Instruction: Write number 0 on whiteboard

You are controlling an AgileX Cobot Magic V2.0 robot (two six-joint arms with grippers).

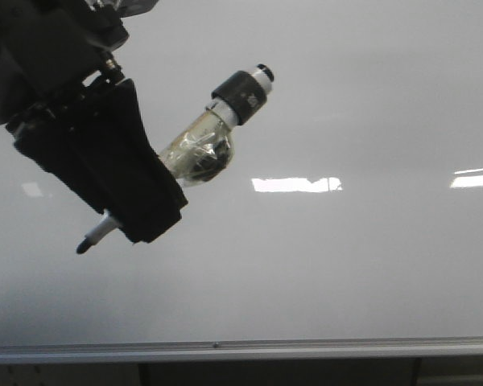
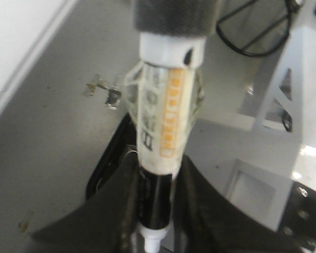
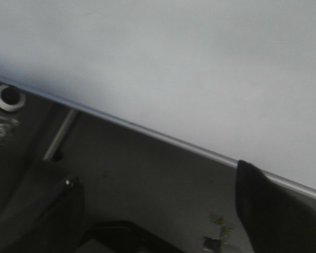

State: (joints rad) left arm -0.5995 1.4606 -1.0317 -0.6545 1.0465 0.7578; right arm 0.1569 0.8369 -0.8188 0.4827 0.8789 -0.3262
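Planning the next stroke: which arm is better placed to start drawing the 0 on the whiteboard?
Left. Its gripper is shut on the marker, tip pointing down-left in front of the whiteboard, where no 0 shows yet. The right fingers hold nothing, below the board's rail.

Whiteboard (image 1: pixel 346 265) lies bare right of the left hand (image 1: pixel 141 217)

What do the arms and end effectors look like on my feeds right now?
The left end effector is matte black, with broad flat wedge-shaped fingers and a bolt at its joint to the darker wrist housing. Of the right end effector only blurred black finger edges show. No markings or sleeves are visible.
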